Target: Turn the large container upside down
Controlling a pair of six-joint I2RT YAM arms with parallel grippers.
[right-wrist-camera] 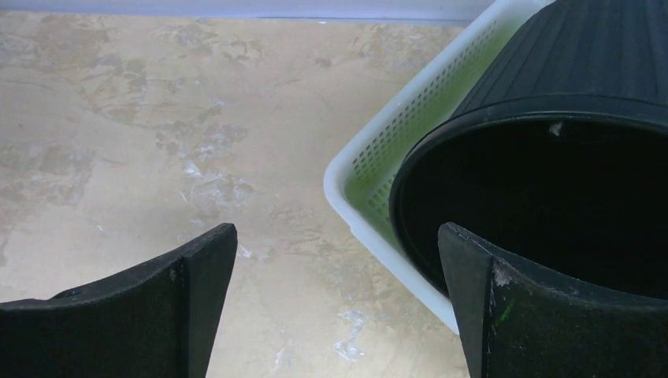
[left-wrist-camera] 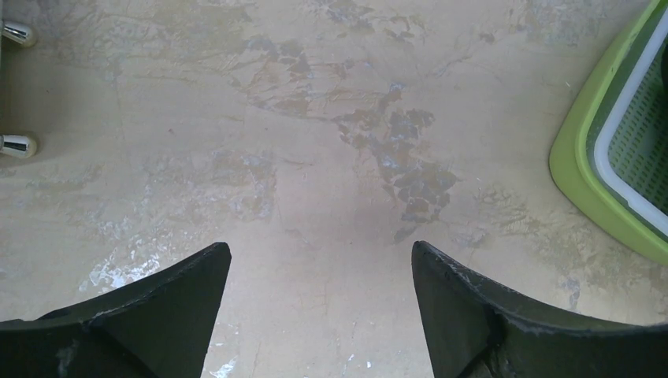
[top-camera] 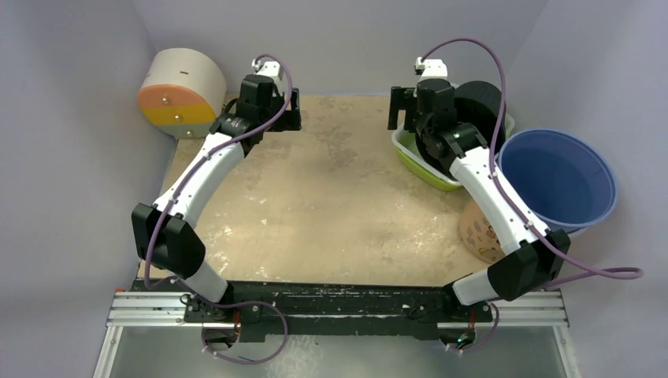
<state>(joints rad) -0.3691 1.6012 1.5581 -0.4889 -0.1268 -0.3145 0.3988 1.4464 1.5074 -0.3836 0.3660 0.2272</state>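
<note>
A large blue basin stands mouth up at the table's right edge. A black ribbed bucket lies on its side in a green and white tray; its dark mouth faces the right wrist camera. My right gripper is open and empty, high over the table just left of the tray, its fingertips beside the bucket's rim. My left gripper is open and empty at the back left, over bare table.
A beige drum with an orange and yellow face lies at the back left; its metal studs show in the left wrist view. A patterned beige object sits partly under the blue basin. The tray's green edge shows at the left wrist view's right.
</note>
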